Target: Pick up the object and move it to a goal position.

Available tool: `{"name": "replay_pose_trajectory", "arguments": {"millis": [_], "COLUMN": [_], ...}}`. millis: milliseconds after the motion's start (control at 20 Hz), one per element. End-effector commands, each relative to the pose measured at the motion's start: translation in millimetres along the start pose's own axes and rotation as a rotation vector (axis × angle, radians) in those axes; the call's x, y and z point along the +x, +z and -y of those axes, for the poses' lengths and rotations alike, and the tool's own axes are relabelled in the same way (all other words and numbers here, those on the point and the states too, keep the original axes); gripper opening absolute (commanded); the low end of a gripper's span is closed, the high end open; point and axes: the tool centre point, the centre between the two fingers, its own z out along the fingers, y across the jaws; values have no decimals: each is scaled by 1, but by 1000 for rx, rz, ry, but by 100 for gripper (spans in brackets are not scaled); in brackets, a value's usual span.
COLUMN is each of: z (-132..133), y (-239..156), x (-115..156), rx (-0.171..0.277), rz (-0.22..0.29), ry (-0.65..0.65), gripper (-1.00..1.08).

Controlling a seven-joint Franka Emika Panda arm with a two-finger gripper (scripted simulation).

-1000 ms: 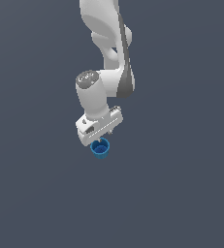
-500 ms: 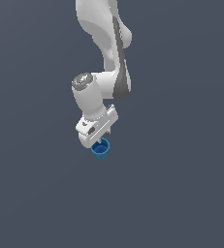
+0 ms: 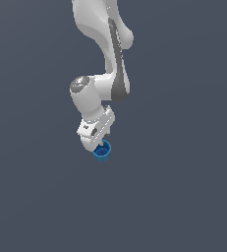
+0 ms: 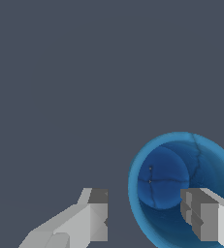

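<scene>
The object is a small bright blue cup [image 3: 103, 152] that stands upright on the dark grey floor, just below the arm's white hand. In the wrist view the cup [image 4: 164, 177] shows its hollow inside from above. My gripper [image 3: 98, 145] is right over the cup's rim and is open. In the wrist view the gripper [image 4: 143, 198] straddles the cup's wall. One finger [image 4: 208, 218] is inside the cup and the other finger [image 4: 91, 215] is outside it. The jaws stand apart, with a gap between the outer finger and the wall.
A flat dark grey floor [image 3: 184, 197] lies all around the cup. No other object or goal marker shows in either view.
The arm has shifted a little to the exterior view's left and the hand has come slightly lower over the cup. The cup has stayed in place.
</scene>
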Motion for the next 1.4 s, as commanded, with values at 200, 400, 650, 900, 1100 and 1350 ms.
{"name": "replay_pose_trajectory", "arguments": {"millis": [200,400,650,900,1100,1350], "z": [2,2,3,2,3,4], "y": [2,3,3,6,19,31], "x": [-3,-4,-4,-5,-4,-4], "rx": [-2,-3,-4,-4,-4,-4], "rz": [-25,-34,-39,-38,-38,-38], "ry": [-96,-131,-150,-146,-149,-150], "gripper": [28,28,28,28,28,28]}}
